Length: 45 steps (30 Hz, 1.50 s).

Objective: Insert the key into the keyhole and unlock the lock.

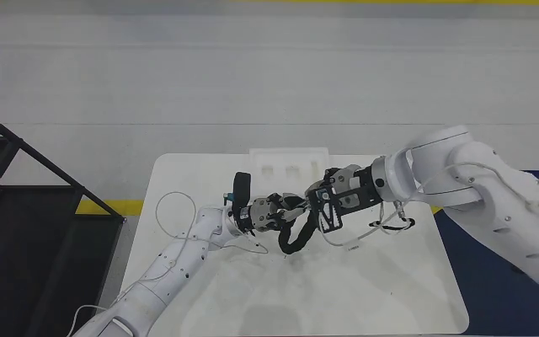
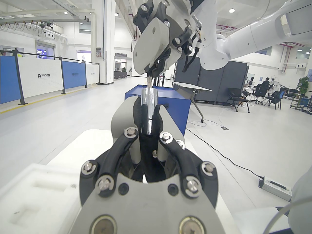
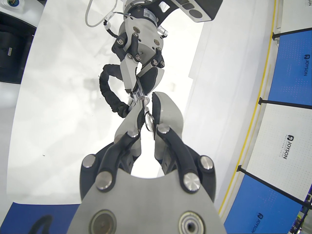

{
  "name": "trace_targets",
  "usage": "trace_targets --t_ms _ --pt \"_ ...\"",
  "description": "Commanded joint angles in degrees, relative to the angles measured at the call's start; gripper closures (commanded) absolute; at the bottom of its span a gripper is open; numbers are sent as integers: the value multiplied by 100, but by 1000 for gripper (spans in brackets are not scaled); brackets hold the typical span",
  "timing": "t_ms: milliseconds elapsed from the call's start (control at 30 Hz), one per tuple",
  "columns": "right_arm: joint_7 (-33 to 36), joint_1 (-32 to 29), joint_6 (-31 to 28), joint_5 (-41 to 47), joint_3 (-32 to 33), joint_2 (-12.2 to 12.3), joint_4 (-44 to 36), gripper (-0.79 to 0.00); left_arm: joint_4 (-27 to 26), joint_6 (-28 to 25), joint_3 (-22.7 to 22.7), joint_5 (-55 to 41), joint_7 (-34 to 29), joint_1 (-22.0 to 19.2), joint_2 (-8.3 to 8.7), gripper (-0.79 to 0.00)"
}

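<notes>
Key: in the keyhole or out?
In, at least the tip: key, shut in the right gripper, runs into the end of the lock with no gap. Depth: cannot tell.

My right gripper [image 3: 145, 103] pinches the key [image 3: 147, 113]; just ahead, its tip meets the lock [image 3: 140, 96] held by the left gripper [image 3: 139, 87].
</notes>
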Motion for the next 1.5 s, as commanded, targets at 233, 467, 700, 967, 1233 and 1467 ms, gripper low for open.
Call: trace_targets --t_ms 233,467,700,967,1233,1467 --pt "381 356 368 1100 -374 -65 275 0 -3 0 -5 31 11 5 0 0" --pt "949 590 938 2232 -618 -112 552 0 -19 0 -3 89 40 9 0 0" --pt "1245 671 1389 2853 -666 -150 648 0 -45 0 -2 167 73 12 -3 0" --pt "939 476 1403 2803 -299 -52 731 -388 -22 0 15 201 91 5 -9 0" --pt "1103 90 1292 3095 -7 135 708 -305 2 4 -19 236 102 -11 -14 0" --pt "1105 -234 1296 3114 209 257 615 -265 2 11 -52 249 114 -7 -21 0"
